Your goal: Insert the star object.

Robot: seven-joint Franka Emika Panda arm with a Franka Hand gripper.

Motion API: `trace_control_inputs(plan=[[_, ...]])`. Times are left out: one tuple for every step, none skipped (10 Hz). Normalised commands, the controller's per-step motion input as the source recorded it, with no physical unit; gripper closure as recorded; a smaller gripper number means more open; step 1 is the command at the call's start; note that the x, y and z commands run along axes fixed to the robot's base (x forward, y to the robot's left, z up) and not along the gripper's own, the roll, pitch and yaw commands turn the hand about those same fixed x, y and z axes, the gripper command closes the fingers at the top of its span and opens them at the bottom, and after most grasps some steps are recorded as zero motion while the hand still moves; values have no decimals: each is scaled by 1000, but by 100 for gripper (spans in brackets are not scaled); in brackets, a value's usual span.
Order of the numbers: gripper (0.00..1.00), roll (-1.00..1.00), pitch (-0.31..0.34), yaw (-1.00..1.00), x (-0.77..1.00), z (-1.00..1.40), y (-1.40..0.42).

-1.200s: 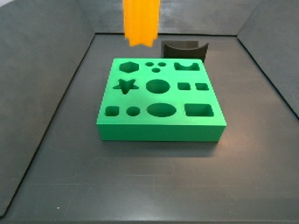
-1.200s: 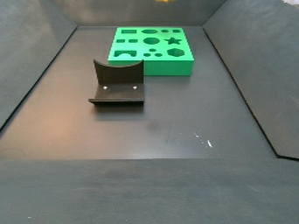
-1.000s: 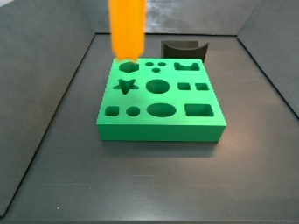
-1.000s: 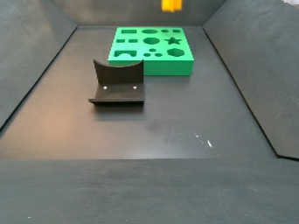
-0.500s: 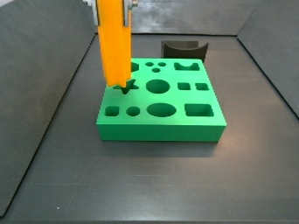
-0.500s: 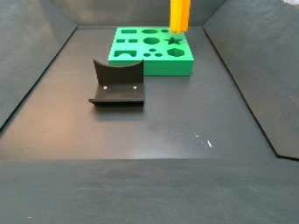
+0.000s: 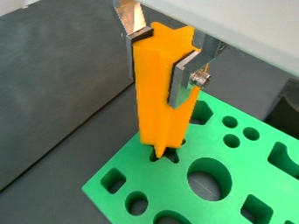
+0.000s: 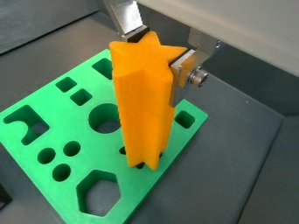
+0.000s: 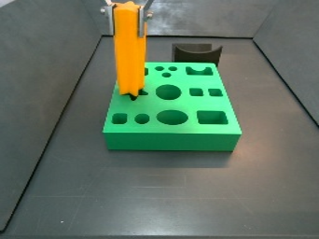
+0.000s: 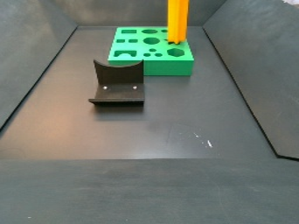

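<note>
moved: since 0.5 s ago the star object (image 9: 129,58) sits lower, its bottom tip now just above the star-shaped hole rather than higher above it; since 1.2 s ago it has come from high over the back of the block down to the hole.
star object: upright orange bar with ridged sides, also seen at (image 10: 177,22), (image 7: 163,92) and (image 8: 145,101); its lower end is just above the green block at the star hole in both wrist views, with most of its length above the block.
claw: clenched on the upper end of the star object (image 7: 160,52), its flat silver fingers (image 8: 184,73) pressed on opposite sides of the bar; in a side view it shows at the top of the bar (image 9: 126,8); in the side view looking past the fixture it is out of frame.
green block: lies flat on the tabletop (image 9: 169,107), with round, square, hexagon and other shaped holes in its top face; also at (image 10: 146,51), (image 7: 246,171), (image 8: 70,140).
fixture: dark l-shaped bracket on a base plate (image 10: 117,84), near the middle of the tabletop (image 10: 152,131), close to the green block.
dark grey curved block: behind the green block, near the back wall (image 9: 196,51).
</note>
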Motion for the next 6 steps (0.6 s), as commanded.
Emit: trace_control_inputs(plan=[[100,-67,0,-714,0,-177,69],[100,-16,0,-783,0,-229,11],[100,-44,0,-843,0,-257,0],[100,-179,-51,-880,-6,-289,-57],[100,-299,-116,-791,-100,-280,-31],[100,-459,-133,-637,-60,-137,0]])
